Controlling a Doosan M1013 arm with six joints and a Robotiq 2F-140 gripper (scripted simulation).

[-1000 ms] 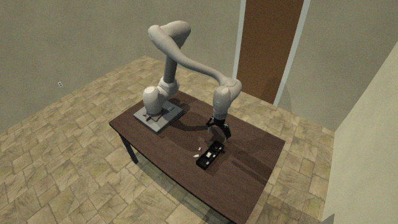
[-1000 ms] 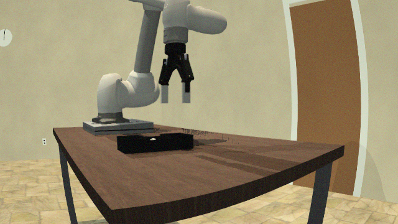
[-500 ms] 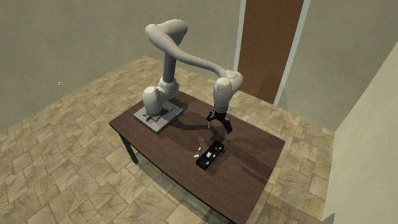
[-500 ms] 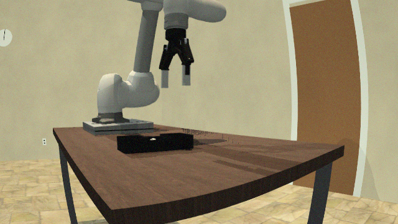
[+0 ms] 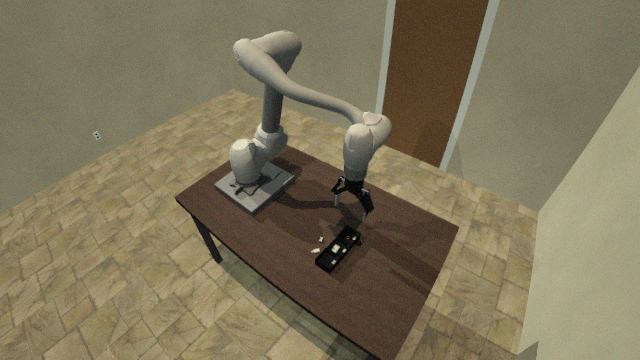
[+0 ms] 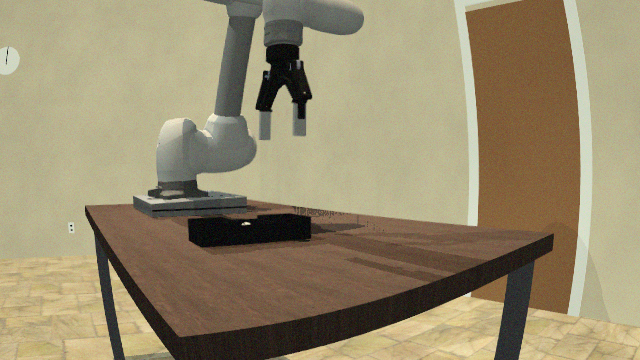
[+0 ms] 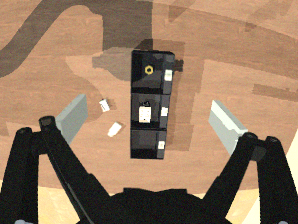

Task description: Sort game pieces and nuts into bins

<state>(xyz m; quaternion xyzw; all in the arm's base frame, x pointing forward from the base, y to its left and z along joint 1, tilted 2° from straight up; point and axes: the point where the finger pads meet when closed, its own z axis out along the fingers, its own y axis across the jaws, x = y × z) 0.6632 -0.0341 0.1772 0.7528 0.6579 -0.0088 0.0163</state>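
- Two small white pieces (image 7: 109,117) lying loose on the table (image 5: 400,280), just left of the bins, likely unsorted.
- Black bins (image 7: 150,106) end to end, holding a ring-shaped nut and white pieces.
- Gripper (image 7: 152,117) high above, fingers spread wide, holding nothing, apparently clear of the bins for the next reach.

The bins' (image 7: 150,104) letter marks (and the small white pieces (image 7: 109,117) beside them) are too small to identify.

Below the open gripper (image 7: 149,119) we see the black rectangular bins (image 7: 150,106) in a row, holding small white pieces and a gold ring-shaped nut (image 7: 148,70). Two small white pieces (image 7: 109,117) lie on the table just left of them.
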